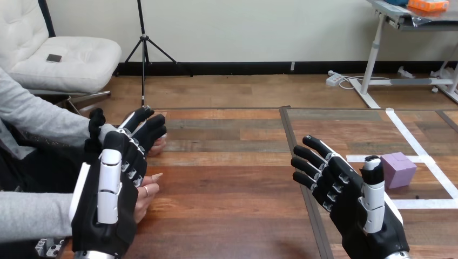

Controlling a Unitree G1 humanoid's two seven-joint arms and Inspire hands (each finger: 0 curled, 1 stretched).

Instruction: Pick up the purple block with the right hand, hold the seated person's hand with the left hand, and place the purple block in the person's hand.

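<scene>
The right hand, fingers spread and empty, hovers just left of the purple block. It is nearer.

The block sat on the bench at its right side, between tape lines, near the right hand, to that hand's right and a little beyond it. Well apart, at the bench's left edge, the left hand stood just left of the person's nearer hand.
</scene>
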